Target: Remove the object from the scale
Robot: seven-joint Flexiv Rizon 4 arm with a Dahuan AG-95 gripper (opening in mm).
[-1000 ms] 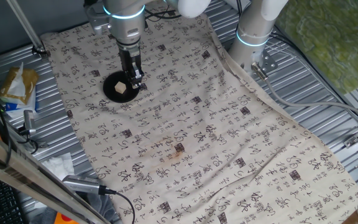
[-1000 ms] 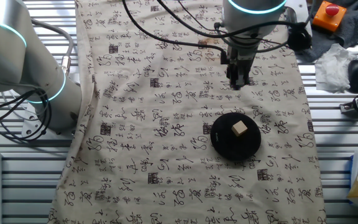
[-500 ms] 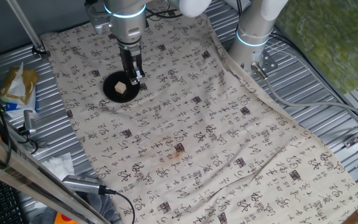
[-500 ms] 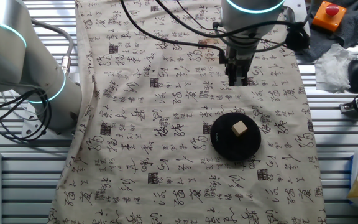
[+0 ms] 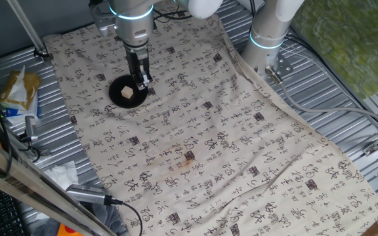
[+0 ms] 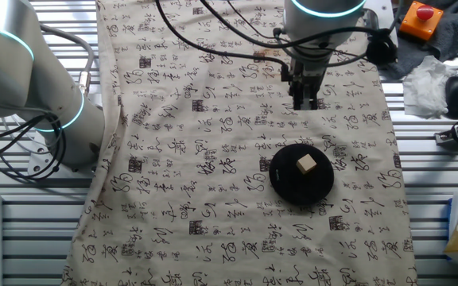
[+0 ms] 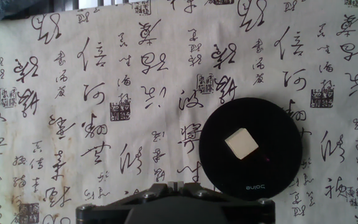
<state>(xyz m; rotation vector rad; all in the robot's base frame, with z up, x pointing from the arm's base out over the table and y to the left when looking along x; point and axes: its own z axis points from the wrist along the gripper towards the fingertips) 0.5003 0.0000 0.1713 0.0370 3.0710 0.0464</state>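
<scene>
The small light-tan block (image 5: 128, 94) sits on the round black scale (image 5: 117, 88) on the patterned cloth. In the other fixed view the block (image 6: 307, 164) lies near the middle of the scale (image 6: 291, 184). My gripper (image 5: 142, 80) hangs above the cloth just beside the scale, apart from the block; it also shows in the other fixed view (image 6: 304, 103). In the hand view the block (image 7: 242, 145) and scale (image 7: 272, 169) lie right of centre, and the gripper (image 7: 174, 185) at the bottom edge is shut and empty.
A second robot arm's base (image 5: 266, 39) stands at the cloth's edge. Cables (image 6: 213, 32) cross the cloth behind my arm. Bags and tissues (image 5: 20, 92) lie on the ribbed metal table beside the cloth. A red button box (image 6: 421, 17) and crumpled tissue (image 6: 425, 79) sit nearby.
My gripper has stayed where it was beside the scale. The block and scale have not moved.
</scene>
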